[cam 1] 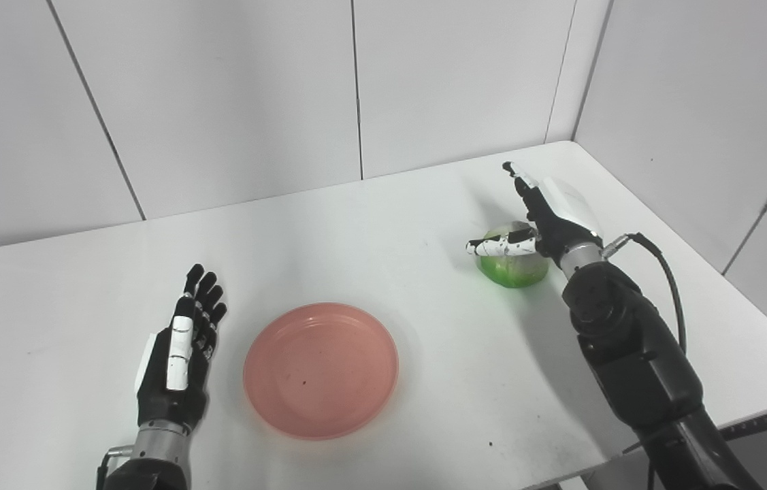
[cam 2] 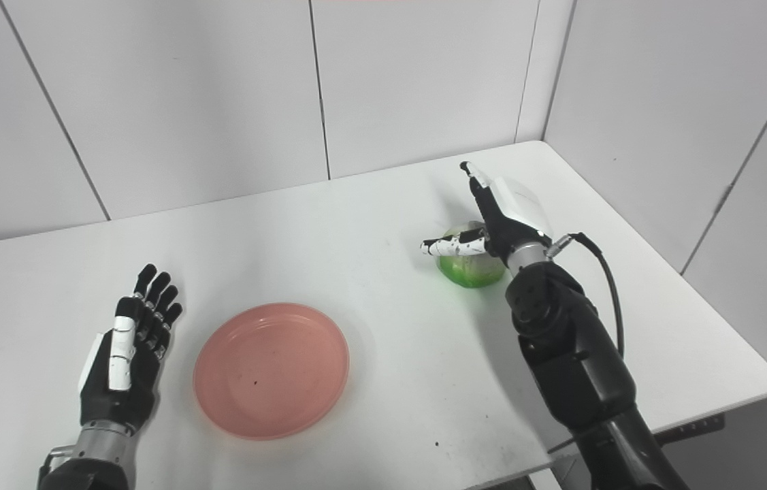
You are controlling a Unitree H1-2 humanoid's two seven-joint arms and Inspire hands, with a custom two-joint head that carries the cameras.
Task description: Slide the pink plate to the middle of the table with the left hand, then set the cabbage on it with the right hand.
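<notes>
1 white table (cam 1: 369,224), grey panelled walls (cam 1: 220,88)

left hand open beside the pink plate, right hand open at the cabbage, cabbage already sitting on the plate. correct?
Not quite. The cabbage is not on the pink plate; it sits on the table, apart from the plate, under the open right hand. The left hand is open beside the plate. The left eye view shows this.
</notes>
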